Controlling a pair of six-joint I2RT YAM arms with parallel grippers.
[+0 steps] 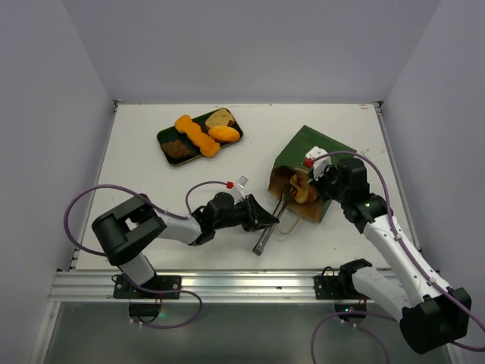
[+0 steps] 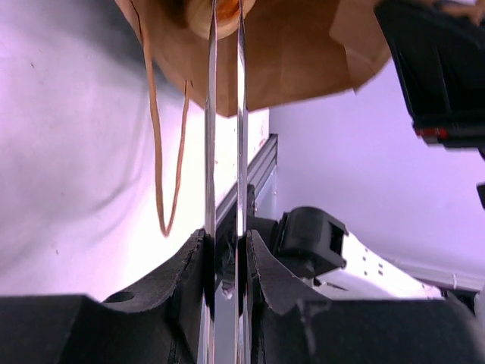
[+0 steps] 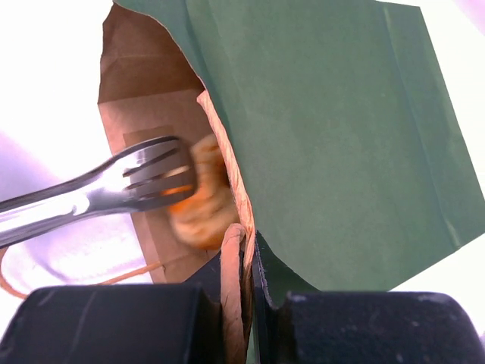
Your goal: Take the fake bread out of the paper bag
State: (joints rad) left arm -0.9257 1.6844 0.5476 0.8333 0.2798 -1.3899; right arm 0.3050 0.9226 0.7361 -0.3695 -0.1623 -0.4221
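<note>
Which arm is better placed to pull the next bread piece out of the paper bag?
Left: the left gripper holds tongs whose tips reach a tan bun inside the paper bag; the right gripper only pinches the bag's rim.

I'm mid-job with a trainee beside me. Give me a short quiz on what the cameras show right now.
1. Pick one. The left hand holds: A) metal tongs, B) a bun, C) a string handle.
2. True or false: a bread piece sits inside the paper bag.
3. What is the right hand pinching?
Key: 1 A. 2 True. 3 The paper bag's rim, at its open mouth.
</note>
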